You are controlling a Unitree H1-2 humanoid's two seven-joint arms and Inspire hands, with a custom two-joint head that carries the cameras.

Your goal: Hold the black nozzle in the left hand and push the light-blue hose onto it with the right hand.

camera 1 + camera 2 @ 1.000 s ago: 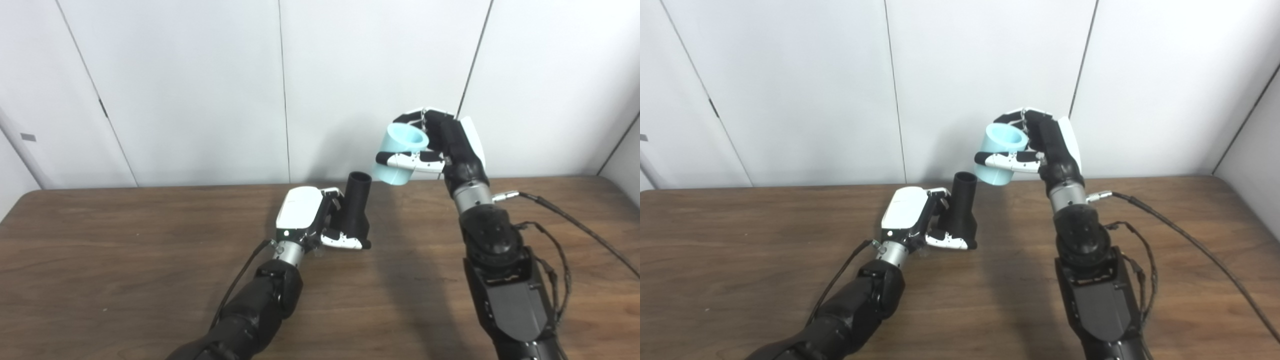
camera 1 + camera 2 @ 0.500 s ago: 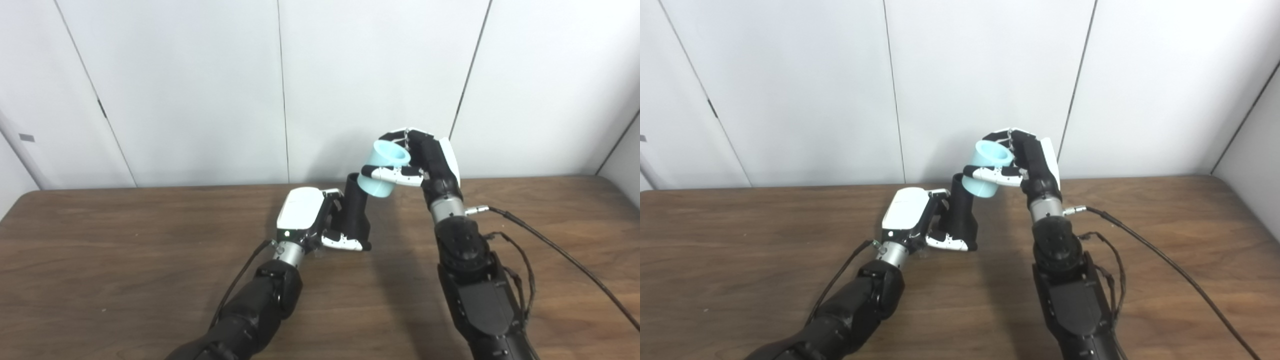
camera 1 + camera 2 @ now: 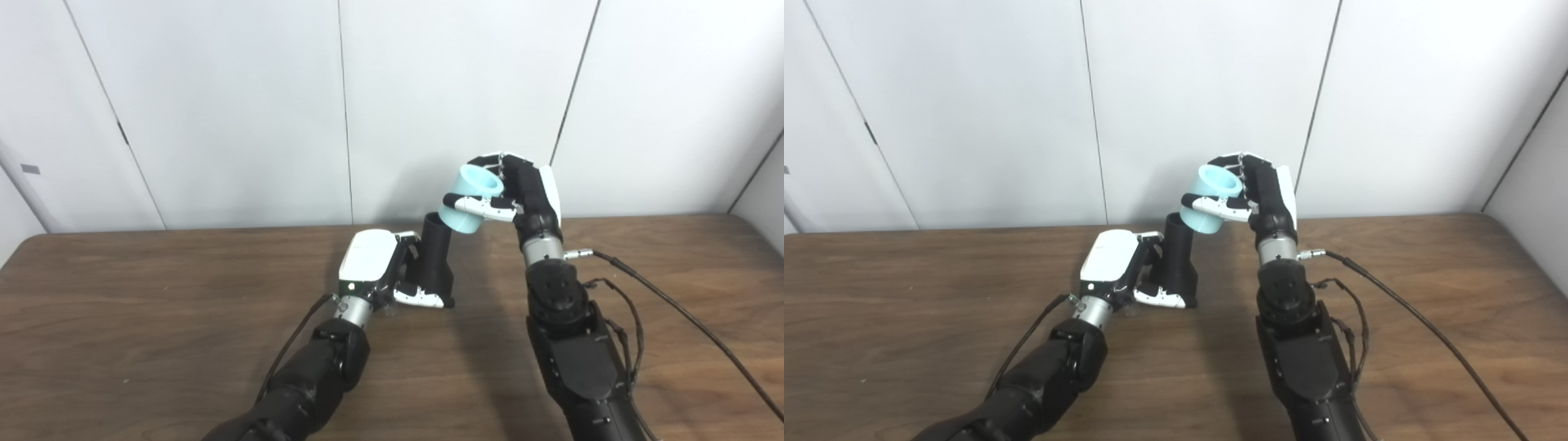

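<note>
My left hand (image 3: pixel 392 269) clamps the black nozzle (image 3: pixel 436 254) upright on the worktop (image 3: pixel 153 318); right fingers (image 3: pixel 474 205) grip the light-blue hose (image 3: pixel 471 197) tilted at its one o'clock, touching the rim, not yet pushed on.

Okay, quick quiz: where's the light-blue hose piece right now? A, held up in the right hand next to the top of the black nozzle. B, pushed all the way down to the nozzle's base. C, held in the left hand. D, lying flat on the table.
A: the right hand grips the hose piece in the air, tilted, beside the top of the black nozzle.
</note>
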